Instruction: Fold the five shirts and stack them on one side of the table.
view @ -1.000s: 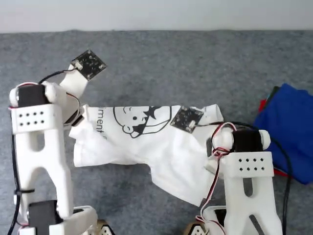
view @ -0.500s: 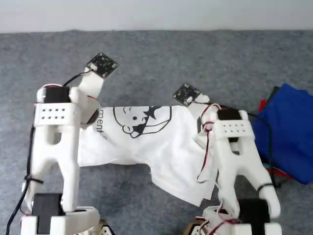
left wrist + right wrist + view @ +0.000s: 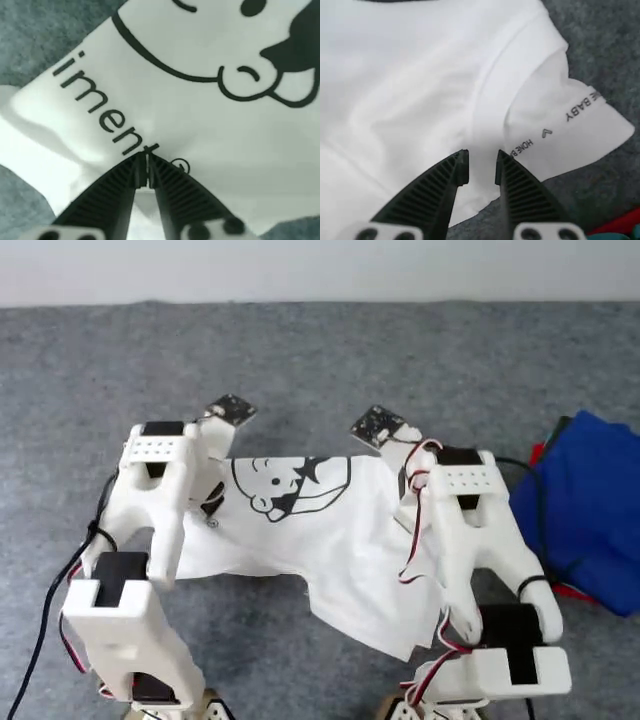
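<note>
Left tool (image 3: 143, 165) pinched, right tool (image 3: 481, 164) parted

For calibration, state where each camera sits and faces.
High view: fixed overhead, looking down on the grey felt table, white left arm, right arm and white shirt with black cartoon print.
Left wrist view: along the left gripper, shut on the shirt by its lettering.
Right wrist view: along the open right gripper, over a sleeve.
All share the shirt.

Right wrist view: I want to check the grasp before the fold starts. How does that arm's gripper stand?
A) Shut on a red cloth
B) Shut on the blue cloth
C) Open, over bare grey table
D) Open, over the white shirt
D: the right gripper shows a clear gap between its fingers, and the white shirt lies under it.
</note>
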